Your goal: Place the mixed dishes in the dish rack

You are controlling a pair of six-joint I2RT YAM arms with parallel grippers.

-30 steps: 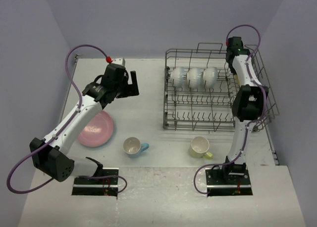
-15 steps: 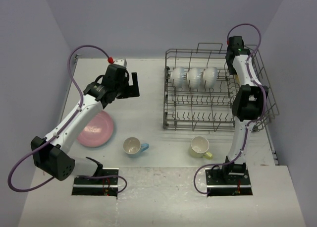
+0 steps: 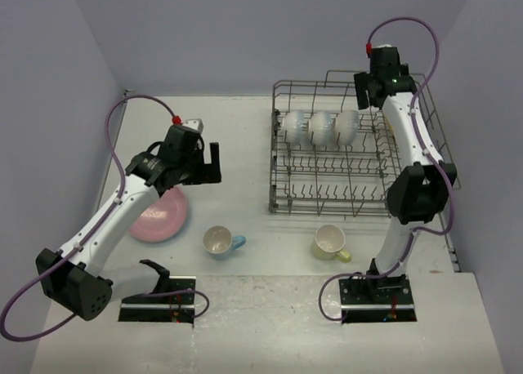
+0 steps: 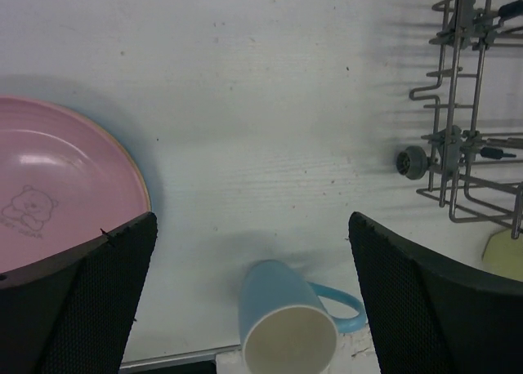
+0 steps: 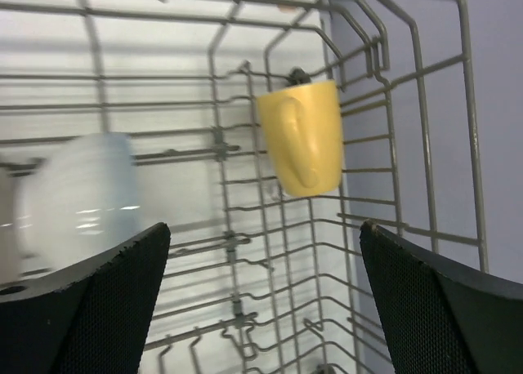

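Left pincer (image 4: 252, 227), fingers apart and empty, hung over the worktop (image 4: 270, 104). The blue mug (image 4: 290, 329) stood upright just base-ward of it, handle toward the rack (image 4: 458, 145), pink plate (image 4: 57, 194) on its left. Right pincer (image 5: 263, 227), also apart, was over the rack, far off.
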